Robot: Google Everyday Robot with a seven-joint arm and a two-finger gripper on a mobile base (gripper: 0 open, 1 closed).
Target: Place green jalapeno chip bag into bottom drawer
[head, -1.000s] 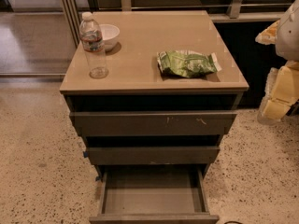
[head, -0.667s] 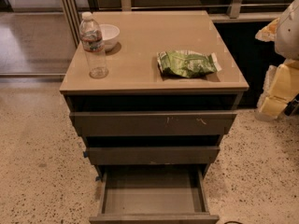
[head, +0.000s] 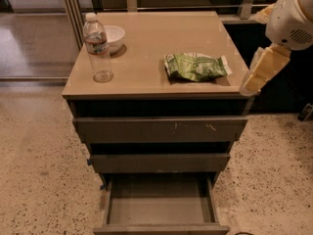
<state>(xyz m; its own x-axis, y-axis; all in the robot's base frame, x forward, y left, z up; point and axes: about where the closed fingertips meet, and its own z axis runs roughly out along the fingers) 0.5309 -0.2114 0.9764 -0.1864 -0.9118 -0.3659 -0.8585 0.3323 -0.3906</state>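
Hanging beside the right edge of the cabinet, the gripper [head: 255, 78] slanted down and to the left from the white arm [head: 292, 18] in the upper right corner of the view. Its pale yellow tip sat just beside the front right corner of the tan cabinet top [head: 161, 26]; whether it touched that corner could not be told, nor whether the gripper was open or closed.

Nearest to it, the green jalapeno chip bag [head: 195, 66] lay flat on the right half of the top, close to the front edge, lengthwise from left to right, with its white sealed end turned toward the gripper. The bag and the gripper were near each other but apart.

Farther left, well apart from the bag, a clear water bottle [head: 97, 48] with a white cap stood upright near the left front of the top. A white bowl [head: 113, 37] sat just behind it and to its right.

Below the top, the upper drawer [head: 161, 129] showed scratch marks on its grey-brown front and stood out a little way. The middle drawer [head: 159, 162] was set slightly back beneath it. The bottom drawer [head: 161, 228] was pulled well out toward the camera, its shallow tray open to view. The cabinet stood on a speckled floor [head: 34, 155].
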